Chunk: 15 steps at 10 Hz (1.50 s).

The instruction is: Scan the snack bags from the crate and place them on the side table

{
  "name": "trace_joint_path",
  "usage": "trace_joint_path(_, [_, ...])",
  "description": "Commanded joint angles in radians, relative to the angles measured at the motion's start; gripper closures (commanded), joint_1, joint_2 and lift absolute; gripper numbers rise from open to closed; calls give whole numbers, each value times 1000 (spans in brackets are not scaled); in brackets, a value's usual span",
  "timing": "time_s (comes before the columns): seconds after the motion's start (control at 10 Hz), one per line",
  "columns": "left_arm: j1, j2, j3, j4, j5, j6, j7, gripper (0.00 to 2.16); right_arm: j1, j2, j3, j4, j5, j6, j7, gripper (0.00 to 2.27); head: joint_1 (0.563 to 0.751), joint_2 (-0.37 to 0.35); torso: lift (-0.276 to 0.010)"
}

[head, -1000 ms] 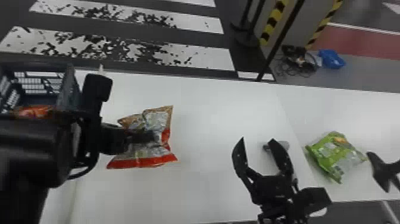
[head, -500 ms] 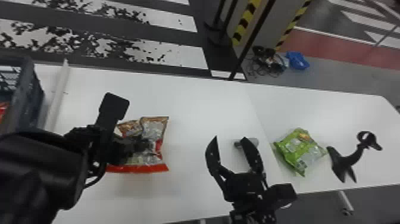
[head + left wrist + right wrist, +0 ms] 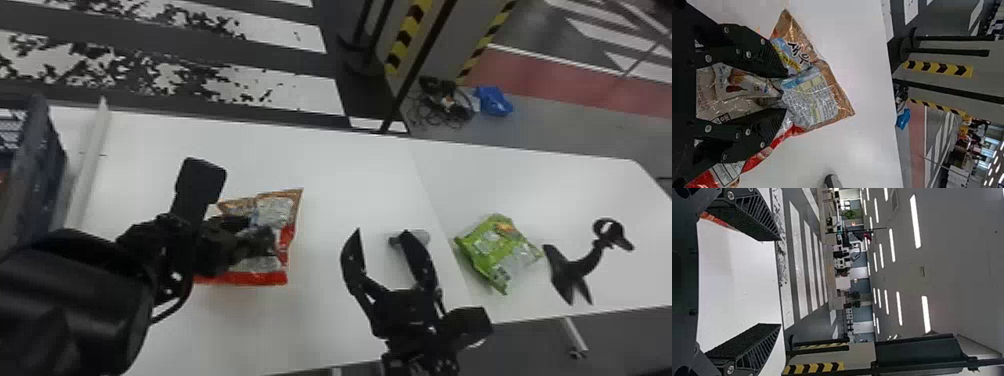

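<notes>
Has the dark crate (image 3: 37, 165) at far left, a pale rail (image 3: 90, 160) just beside; between the two bags, a grey rounded object (image 3: 424, 236), partly hidden by one finger of the right gripper (image 3: 382, 232), fingers wide apart. Farther right, has a green snack bag (image 3: 487, 245) near a black stand (image 3: 582, 267). Over the white table (image 3: 325, 175), holds the red-and-brown snack bag (image 3: 280, 207) clamped in the left gripper (image 3: 262, 235). Looks glossy, crinkled, pinched at the middle, with a red edge.
</notes>
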Motion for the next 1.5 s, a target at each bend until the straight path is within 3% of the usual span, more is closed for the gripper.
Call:
trace_joint_path(0.0, [24, -4, 9, -52, 3, -23, 4, 26, -2, 0, -3, 2, -5, 0, 0, 100, 695, -350, -95])
trace_joint_path(0.3, [99, -4, 71, -212, 29, -32, 15, 26, -2, -1, -3, 5, -5, -3, 0, 100, 695, -350, -95])
trace_joint_path(0.5, [165, -4, 157, -315, 11, -97, 27, 33, -3, -3, -1, 3, -5, -9, 5, 120, 695, -350, -95])
trace_joint_path(0.6, [207, -4, 218, -353, 28, -137, 26, 36, -6, -1, 0, 3, -3, -9, 12, 198, 695, -335, -95])
trace_joint_path(0.9, [325, 38, 375, -390, 75, -483, 27, 70, -13, -1, 8, -3, 4, -6, 60, 444, 695, -218, -95])
trace_joint_path(1.0, [357, 48, 401, -373, 72, -637, 43, 73, -13, -1, 13, -11, 10, -6, 71, 596, 695, -171, -95])
trace_joint_path(1.1, [385, 49, 430, -347, 66, -747, 43, 73, -13, -1, 22, -18, 23, -3, 86, 1025, 695, -126, -95])
trace_joint_path(1.3, [457, 51, 477, -325, 64, -888, 44, 80, -11, -1, 43, -57, 78, 83, 100, 1983, 695, -58, -95])
trace_joint_path(1.4, [494, 49, 503, -325, 64, -934, 46, 83, -13, -1, 50, -80, 103, 156, 143, 2169, 695, -16, -95])
